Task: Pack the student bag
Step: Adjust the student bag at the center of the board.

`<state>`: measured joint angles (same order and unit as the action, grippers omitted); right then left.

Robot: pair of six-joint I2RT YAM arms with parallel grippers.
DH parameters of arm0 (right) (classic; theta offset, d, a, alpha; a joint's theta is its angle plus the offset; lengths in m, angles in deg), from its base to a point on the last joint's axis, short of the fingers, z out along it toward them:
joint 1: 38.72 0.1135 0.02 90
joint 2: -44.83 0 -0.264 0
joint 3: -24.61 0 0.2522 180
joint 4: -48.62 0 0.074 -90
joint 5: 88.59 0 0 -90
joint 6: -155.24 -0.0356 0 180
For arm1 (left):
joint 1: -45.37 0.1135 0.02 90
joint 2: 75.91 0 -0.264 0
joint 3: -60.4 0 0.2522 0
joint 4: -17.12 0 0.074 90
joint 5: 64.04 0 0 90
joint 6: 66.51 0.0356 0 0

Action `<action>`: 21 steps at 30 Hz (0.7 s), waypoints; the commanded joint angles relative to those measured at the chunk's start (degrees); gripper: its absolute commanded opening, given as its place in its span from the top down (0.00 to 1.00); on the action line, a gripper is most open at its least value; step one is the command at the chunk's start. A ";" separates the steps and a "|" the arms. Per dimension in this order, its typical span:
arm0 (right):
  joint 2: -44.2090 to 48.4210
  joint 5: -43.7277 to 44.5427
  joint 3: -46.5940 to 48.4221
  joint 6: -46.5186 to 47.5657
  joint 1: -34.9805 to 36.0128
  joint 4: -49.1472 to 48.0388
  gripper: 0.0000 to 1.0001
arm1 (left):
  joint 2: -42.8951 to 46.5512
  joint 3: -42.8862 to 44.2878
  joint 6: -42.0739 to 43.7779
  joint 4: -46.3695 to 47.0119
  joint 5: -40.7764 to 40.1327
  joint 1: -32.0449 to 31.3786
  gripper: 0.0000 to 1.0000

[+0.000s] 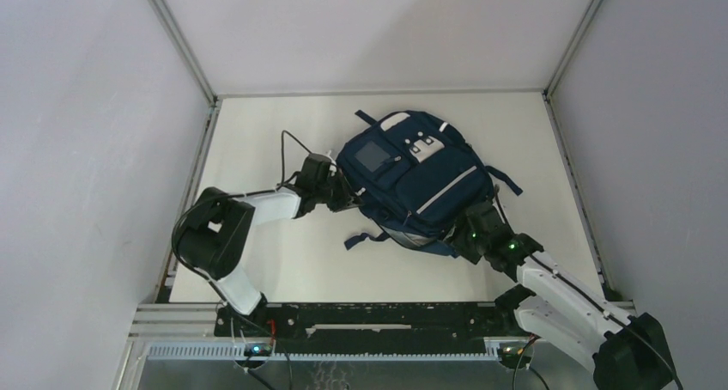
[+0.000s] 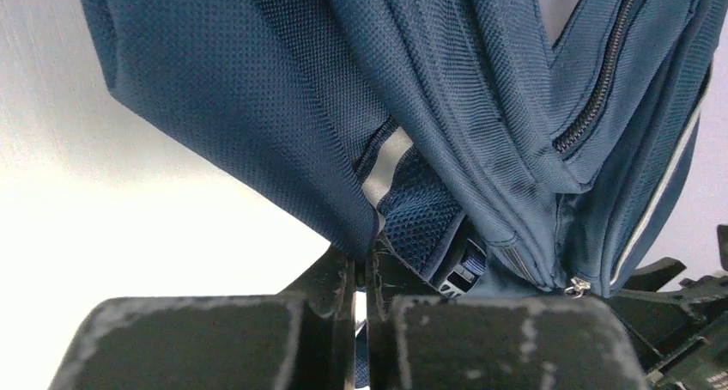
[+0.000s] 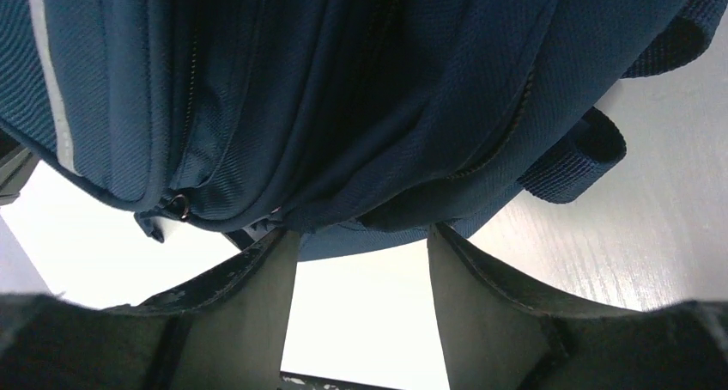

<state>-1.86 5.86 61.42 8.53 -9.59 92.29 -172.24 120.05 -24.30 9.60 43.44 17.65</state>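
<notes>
The student bag, navy with white piping and a small grey window, lies front-up in the middle of the white table. My left gripper is at the bag's left side. In the left wrist view the gripper has its jaws pinched shut on a fold of the bag's blue fabric beside a mesh strap. My right gripper is at the bag's near right corner. In the right wrist view it stands open, its fingertips against the underside of the bag, with bare table showing between the fingers.
A loose dark strap trails from the bag's near edge and another sticks out on its right. A strap loop rests on the table. A zipper pull hangs at the bag's seam. Enclosure walls surround the table.
</notes>
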 commanded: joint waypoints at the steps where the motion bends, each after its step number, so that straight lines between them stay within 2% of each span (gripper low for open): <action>1: -2.92 3.63 0.21 0.97 -1.69 -4.72 0.36 | 1.63 3.00 1.58 0.71 -0.41 0.04 1.00; 6: -6.32 5.08 -0.02 2.11 -1.69 -5.97 0.34 | 3.38 2.20 2.20 0.78 1.78 -0.20 1.00; 8: -6.29 4.29 0.44 4.18 -4.44 -5.64 0.37 | 5.21 1.38 2.50 0.44 1.91 -0.78 1.00; 12: -3.09 -2.20 0.51 9.11 -14.77 -6.16 0.58 | 9.21 -0.33 3.50 -1.47 1.65 -3.83 1.00; 14: -2.50 -5.90 0.76 11.61 -17.75 -7.84 0.63 | 10.50 -0.65 3.71 -2.39 1.19 -6.59 1.00; 17: -6.65 -12.68 3.92 14.24 -19.29 -9.50 0.59 | 10.70 1.75 2.71 -3.55 1.33 -11.37 1.00; 19: -9.61 -12.16 8.13 14.27 -17.23 -6.65 0.52 | 10.47 4.85 3.01 -4.94 0.94 -13.75 1.00; 21: -8.62 -8.95 11.25 14.10 -13.29 -4.06 0.44 | 10.87 7.20 3.50 -5.79 -0.22 -14.69 1.00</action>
<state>-10.45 -0.74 64.96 20.33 -28.11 88.88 -164.20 120.62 -22.36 3.75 40.68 6.63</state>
